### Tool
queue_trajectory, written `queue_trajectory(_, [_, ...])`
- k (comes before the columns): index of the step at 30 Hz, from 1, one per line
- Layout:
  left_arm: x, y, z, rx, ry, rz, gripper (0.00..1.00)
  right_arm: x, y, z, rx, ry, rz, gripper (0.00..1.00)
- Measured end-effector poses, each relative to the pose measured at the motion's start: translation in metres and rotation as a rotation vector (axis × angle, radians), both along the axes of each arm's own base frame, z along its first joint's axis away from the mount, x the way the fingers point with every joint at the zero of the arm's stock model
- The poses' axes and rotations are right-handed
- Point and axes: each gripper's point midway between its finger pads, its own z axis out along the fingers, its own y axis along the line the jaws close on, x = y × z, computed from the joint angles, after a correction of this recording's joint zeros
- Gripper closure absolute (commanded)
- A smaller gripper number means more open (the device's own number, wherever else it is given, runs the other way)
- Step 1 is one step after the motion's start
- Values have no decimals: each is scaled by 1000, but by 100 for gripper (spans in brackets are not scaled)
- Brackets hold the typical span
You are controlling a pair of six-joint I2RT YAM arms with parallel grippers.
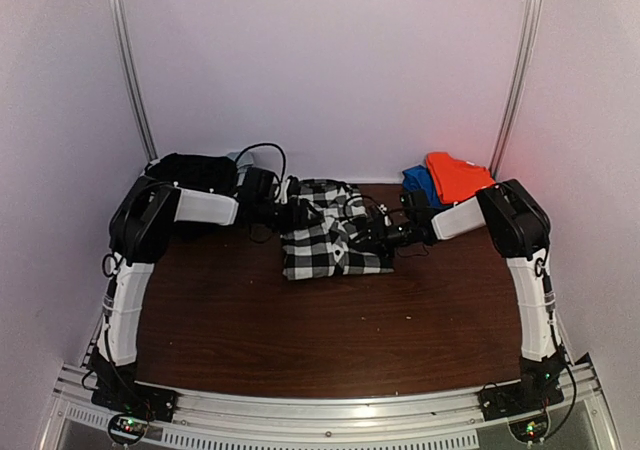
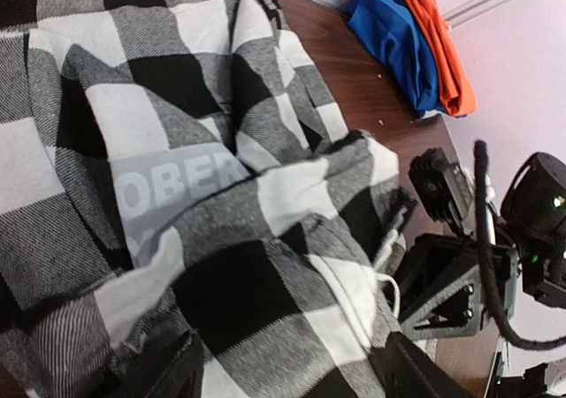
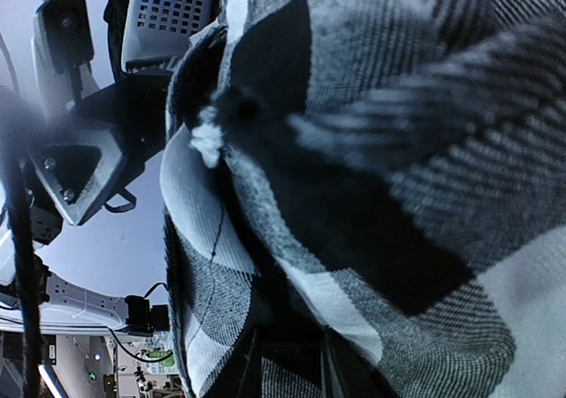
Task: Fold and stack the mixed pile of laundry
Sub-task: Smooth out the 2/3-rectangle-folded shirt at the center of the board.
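I am finding the orange garment (image 1: 458, 175) and blue garment (image 1: 418, 182) lying folded at the far right. The checked shirt (image 1: 325, 232) is sitting mid-table (image 1: 300, 340), apparently half-folded. The right gripper (image 3: 287, 363) is pinching it. The left gripper (image 2: 292, 371) is straddling it, and I cannot tell whether it grips.

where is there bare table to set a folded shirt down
Widest bare stretch: the near half of the table, bordered by the checked shirt behind and the metal rail in front. The back is crowded: left claw and right claw at the shirt, a dark heap back left, blue garment and orange garment back right.
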Motion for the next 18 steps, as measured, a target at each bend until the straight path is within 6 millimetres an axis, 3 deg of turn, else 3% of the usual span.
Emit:
queue_trajectory(6, [-29,16,69,24,-109,-29,25,-9,-2,0,-21,-47,23,75])
queue_trajectory(10, [-65,32,100,22,-162,-52,25,-46,1,-1,-58,-36,68,75])
queue_trajectory(13, [-98,37,87,41,-135,-85,26,-90,8,-1,-79,-8,125,71])
queue_trajectory(18, [-182,29,28,122,10,-209,27,-165,5,8,-118,52,215,65])
